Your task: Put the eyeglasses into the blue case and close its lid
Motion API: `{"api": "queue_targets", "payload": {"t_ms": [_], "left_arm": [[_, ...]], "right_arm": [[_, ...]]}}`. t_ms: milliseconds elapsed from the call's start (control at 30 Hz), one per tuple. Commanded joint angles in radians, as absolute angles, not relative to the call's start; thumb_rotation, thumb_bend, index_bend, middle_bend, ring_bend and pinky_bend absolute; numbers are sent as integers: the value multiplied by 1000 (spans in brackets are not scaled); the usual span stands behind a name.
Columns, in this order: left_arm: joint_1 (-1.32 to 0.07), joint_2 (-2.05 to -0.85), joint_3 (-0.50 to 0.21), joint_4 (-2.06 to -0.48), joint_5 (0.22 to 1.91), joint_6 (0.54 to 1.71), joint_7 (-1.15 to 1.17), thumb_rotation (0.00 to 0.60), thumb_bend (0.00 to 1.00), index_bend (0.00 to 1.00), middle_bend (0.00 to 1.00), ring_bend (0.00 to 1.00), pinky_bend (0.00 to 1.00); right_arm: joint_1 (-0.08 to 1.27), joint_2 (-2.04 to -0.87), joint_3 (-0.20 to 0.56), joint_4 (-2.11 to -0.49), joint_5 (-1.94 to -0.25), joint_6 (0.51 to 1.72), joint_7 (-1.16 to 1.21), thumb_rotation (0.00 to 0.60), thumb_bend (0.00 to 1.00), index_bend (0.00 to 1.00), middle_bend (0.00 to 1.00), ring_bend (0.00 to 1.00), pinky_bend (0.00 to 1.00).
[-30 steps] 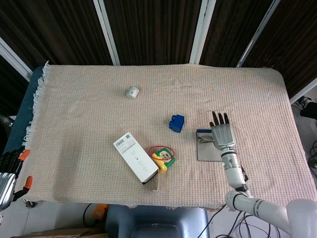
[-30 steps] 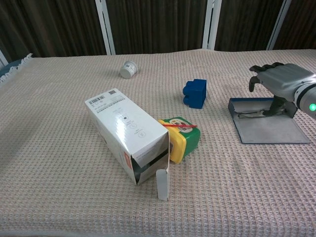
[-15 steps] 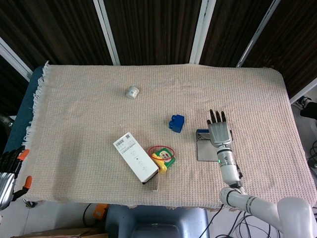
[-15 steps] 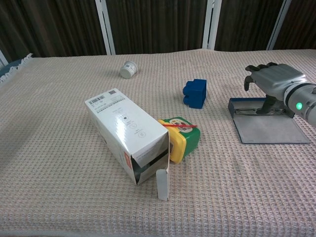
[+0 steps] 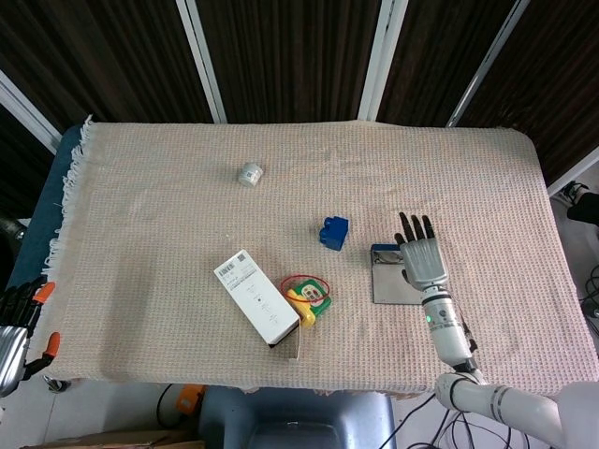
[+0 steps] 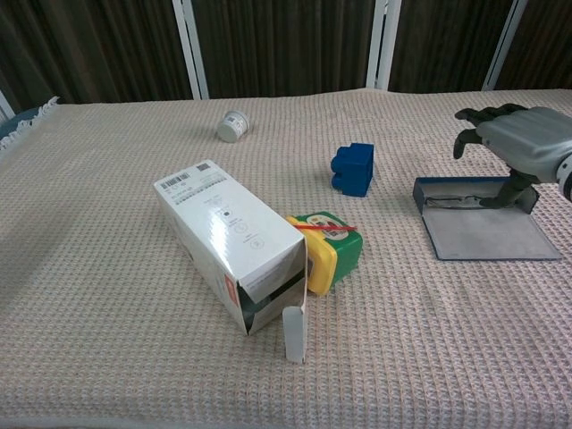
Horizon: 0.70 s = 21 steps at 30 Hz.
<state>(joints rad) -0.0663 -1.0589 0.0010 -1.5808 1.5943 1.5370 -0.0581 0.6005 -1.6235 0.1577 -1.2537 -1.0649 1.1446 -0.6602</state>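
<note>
The blue case lies open at the right of the table, its grey inner lid flat toward me; from the head view the case sits right of centre. The eyeglasses lie folded in the tray at the case's far edge and show faintly as eyeglasses in the head view. My right hand hovers over the far right end of the case, fingers apart and pointing forward, holding nothing. In the head view the right hand covers the tray's right part. My left hand hangs off the table's near-left corner, empty.
A white carton lies on its side with its flap open at centre left. Against it sits a green and yellow box with a red band. A blue block stands left of the case, and a small white jar lies further back.
My right hand drifted a little left over the case, then back right and slightly up. The case, the eyeglasses and the left hand have not moved.
</note>
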Motion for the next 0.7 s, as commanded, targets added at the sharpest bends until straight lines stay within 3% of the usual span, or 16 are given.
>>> {"api": "queue_targets", "payload": {"t_ms": [33, 267, 700], "left_arm": [[-66, -1060, 1, -1581, 1594, 1537, -56, 600, 449, 0, 0, 0, 49], [-67, -1060, 3, -1581, 1602, 1539, -54, 600, 449, 0, 0, 0, 48], [-63, -1059, 5, -1574, 1607, 1548, -65, 600, 448, 0, 0, 0, 48]], "right_arm": [[527, -1540, 85, -1368, -1174, 1232, -599, 600, 335, 418, 60, 0, 0], [453, -1508, -17, -1411, -1302, 1289, -570, 600, 335, 454, 60, 0, 0], [436, -1614, -1, -1250, -1317, 1232, -518, 600, 335, 524, 62, 0, 0]]}}
